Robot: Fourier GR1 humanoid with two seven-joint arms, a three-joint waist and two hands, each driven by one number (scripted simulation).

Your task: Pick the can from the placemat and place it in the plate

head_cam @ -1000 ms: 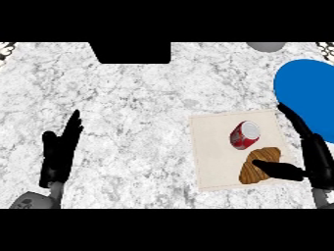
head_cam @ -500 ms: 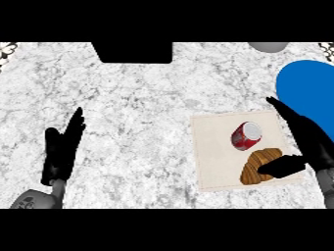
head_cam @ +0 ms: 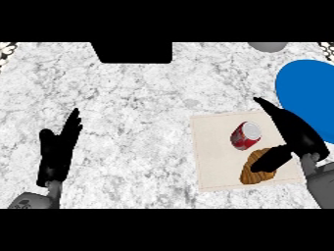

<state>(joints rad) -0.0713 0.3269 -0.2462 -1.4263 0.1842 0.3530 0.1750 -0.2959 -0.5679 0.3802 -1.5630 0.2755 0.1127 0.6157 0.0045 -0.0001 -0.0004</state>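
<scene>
Right hand (head_cam: 297, 135) has advanced beside the can (head_cam: 245, 136), fingers straight, holding nothing, thumb hiding part of a brown object (head_cam: 254, 172).

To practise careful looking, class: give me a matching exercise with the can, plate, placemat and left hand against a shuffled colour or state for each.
1 can
2 plate
3 placemat
4 left hand

A blue
B cream, under the can
C red, silver end
D black, fingers straight

Pairs: 1-C, 2-A, 3-B, 4-D
</scene>
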